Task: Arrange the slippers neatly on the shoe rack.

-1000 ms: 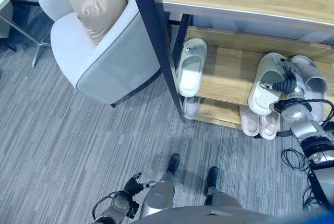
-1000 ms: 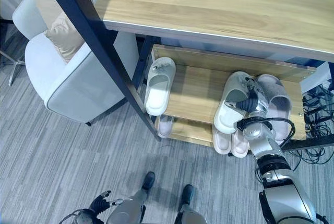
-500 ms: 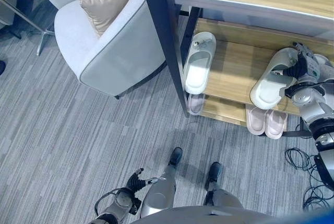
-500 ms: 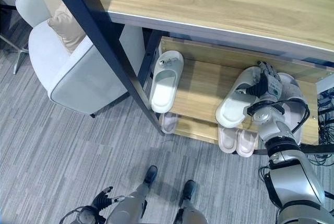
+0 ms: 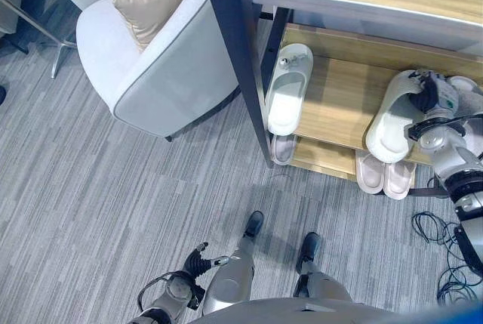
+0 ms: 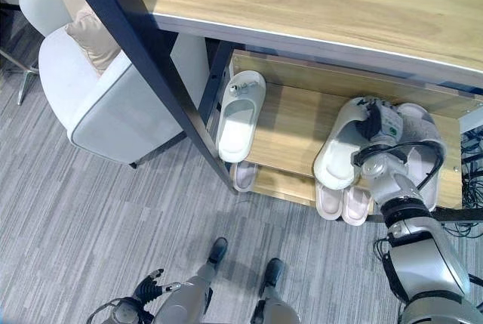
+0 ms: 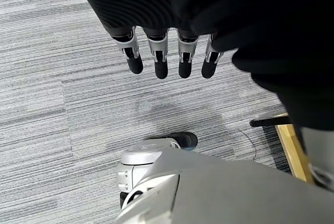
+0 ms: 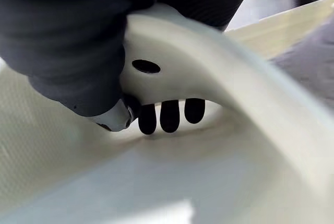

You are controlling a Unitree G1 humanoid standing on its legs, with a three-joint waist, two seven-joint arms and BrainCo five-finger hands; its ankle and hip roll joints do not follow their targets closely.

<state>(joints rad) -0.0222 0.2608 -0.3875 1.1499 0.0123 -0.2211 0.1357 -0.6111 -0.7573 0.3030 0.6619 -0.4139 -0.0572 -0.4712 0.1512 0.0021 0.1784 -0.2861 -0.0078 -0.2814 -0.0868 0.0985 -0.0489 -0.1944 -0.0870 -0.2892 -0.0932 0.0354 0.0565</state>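
Cream slipper [image 6: 341, 148] on the middle shelf [image 6: 290, 129] of the shoe rack [image 5: 249, 112], toward its right end, heel hanging a little past the front edge, toe strap up toward the back. Just beside it, further right, a paler grey slipper [image 6: 419, 143], partly covered by the arm. Probably light moulded foam: little weight, some give under pressure, a smooth skin that could slide under a loose hold. Best place to take it, by the look of things: the arched strap over the toe, where fingers can hook under and the thumb can press on top. The sole's rim as a second choice, though likely less secure.

Right robot hand [image 6: 375, 121] at that strap now. In the right wrist view, dark fingertips [image 8: 168, 116] tucked under the strap's arch, resting toward the footbed, the strap itself with a small vent hole close above them. Curled round the strap, then, and clamped on it rather than spread. Worth keeping that hold snug while turning the slipper square to the shelf.

Left robot hand [image 7: 167, 59] low by the robot's side over the grey carpet [image 5: 113, 188], fingers straight and relaxed, holding nothing.

A single white slipper [image 5: 287, 90] at the shelf's left end, well apart from the first. A pinkish pair [image 5: 385, 177] side by side on the lower shelf.
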